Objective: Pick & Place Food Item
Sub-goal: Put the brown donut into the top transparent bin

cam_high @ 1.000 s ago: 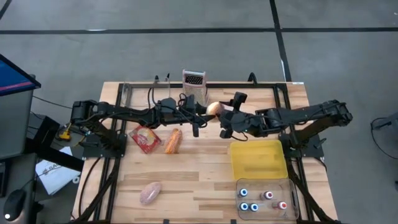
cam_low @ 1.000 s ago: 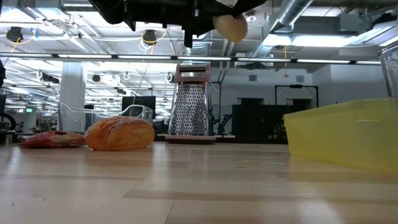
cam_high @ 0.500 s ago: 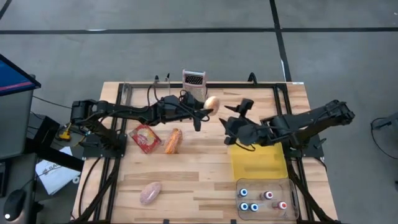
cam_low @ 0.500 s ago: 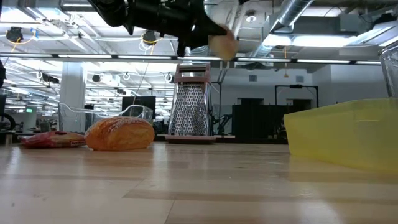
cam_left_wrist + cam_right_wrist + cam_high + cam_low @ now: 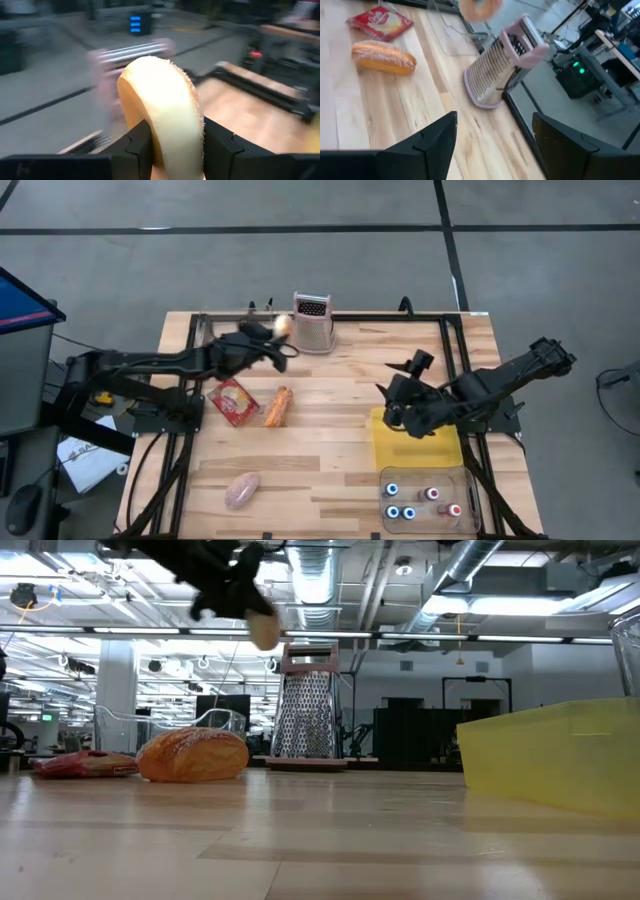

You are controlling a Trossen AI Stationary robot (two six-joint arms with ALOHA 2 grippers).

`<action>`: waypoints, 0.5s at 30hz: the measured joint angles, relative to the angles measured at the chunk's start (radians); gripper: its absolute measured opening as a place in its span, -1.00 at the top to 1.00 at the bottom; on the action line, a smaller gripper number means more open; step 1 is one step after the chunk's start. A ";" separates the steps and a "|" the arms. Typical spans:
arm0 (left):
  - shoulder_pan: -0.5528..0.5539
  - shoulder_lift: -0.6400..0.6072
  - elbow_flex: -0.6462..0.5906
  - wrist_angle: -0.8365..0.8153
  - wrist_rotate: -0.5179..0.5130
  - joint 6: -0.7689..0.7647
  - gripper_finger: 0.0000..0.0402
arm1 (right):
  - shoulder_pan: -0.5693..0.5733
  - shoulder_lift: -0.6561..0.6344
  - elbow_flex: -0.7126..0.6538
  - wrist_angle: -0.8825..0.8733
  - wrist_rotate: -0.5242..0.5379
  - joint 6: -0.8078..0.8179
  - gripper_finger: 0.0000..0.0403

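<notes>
The left gripper grips a pale, sugar-dusted donut between its dark fingers, holding it in the air just beside the metal grater at the table's far edge. A second ago the donut hung near the table's middle, where the two grippers met; it has since swung left past the grater. The right gripper, jaws wide and empty, has drawn back over the yellow bin. On the pale wood planks lie a crusty orange bread roll, a red packet beside it and a pink sausage nearer the front. A clear box of small bottles sits by the bin.
</notes>
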 joint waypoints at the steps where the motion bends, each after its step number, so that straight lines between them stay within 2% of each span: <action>1: 0.001 -0.033 -0.019 -0.019 -0.036 -0.020 0.40 | 0.011 0.000 0.000 -0.023 0.006 0.032 -0.24; 6: 0.013 -0.176 -0.100 -0.148 -0.181 -0.130 0.40 | 0.059 0.000 0.000 -0.129 0.027 0.163 -0.24; 10: 0.074 -0.228 -0.122 -0.248 -0.193 -0.225 0.40 | 0.086 -0.002 -0.022 -0.156 0.053 0.219 -0.24; 15: 0.255 -0.223 -0.131 -0.363 -0.149 -0.306 0.43 | 0.092 -0.015 -0.077 -0.164 0.065 0.270 -0.24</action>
